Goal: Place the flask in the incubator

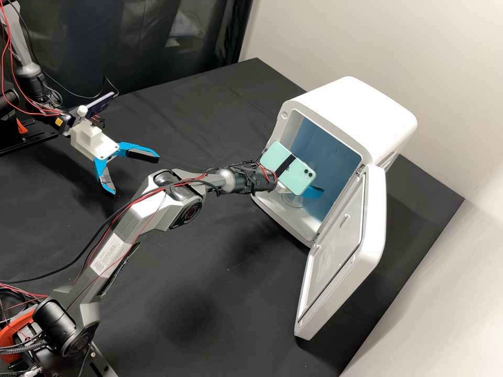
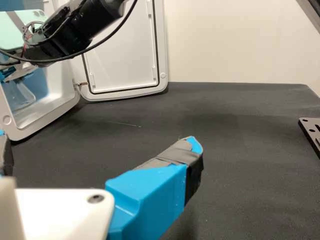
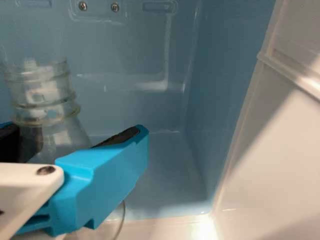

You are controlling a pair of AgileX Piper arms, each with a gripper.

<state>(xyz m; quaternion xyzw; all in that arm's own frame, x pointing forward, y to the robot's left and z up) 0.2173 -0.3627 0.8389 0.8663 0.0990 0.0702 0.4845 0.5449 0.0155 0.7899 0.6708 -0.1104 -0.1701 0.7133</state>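
The white incubator (image 1: 361, 112) with a blue interior stands at the bench's right, its door (image 1: 340, 246) swung open. The clear glass flask (image 3: 45, 95) stands upright inside, its base (image 1: 293, 200) on the chamber floor near the front. My right gripper (image 3: 72, 135) is inside the chamber, its blue fingers (image 3: 107, 170) closed on either side of the flask just below the neck. A mint-green camera (image 1: 288, 168) on that wrist hides most of the gripper from above. My left gripper (image 1: 132, 172) hangs open over the bench at the far left, holding nothing.
The open door (image 2: 125, 45) juts out toward the bench's front right edge. The right arm (image 1: 173, 196) stretches across the middle of the bench. Red cables and a mount (image 1: 31, 104) crowd the back left corner. Black cloth (image 2: 225, 130) lies bare before the left gripper.
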